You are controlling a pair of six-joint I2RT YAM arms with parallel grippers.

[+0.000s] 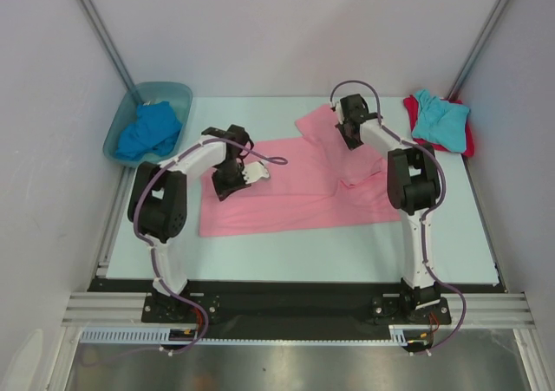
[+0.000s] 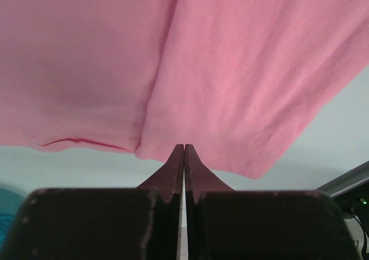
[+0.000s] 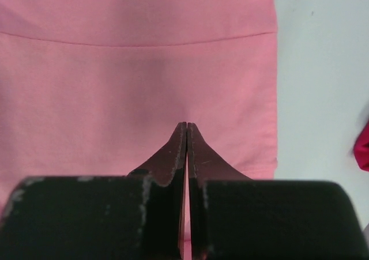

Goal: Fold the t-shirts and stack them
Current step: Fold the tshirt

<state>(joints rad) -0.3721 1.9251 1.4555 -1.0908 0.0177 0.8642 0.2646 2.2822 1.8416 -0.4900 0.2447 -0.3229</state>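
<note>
Pink t-shirt [image 1: 295, 196] lies spread mid-table, long axis left to right, one corner angled far-right. Left gripper [image 2: 184, 147] is closed tight at a cloth edge on its left half, right gripper [image 3: 187, 124] closed over that far corner; whether either pinches cloth, cannot tell. Royal blue t-shirt [image 1: 147, 129] sits in the tub [image 1: 169, 87]; turquoise t-shirt [image 1: 440, 118] lies on the red t-shirt [image 1: 469, 140]

Open table [image 1: 286, 252] runs along the near edge; the tub [image 1: 178, 92] fills the far-left corner, piled t-shirts [image 1: 440, 120] the far-right.

Lab test cell: white panel walls [image 1: 286, 27], aluminium base rail [image 1: 295, 307]
</note>
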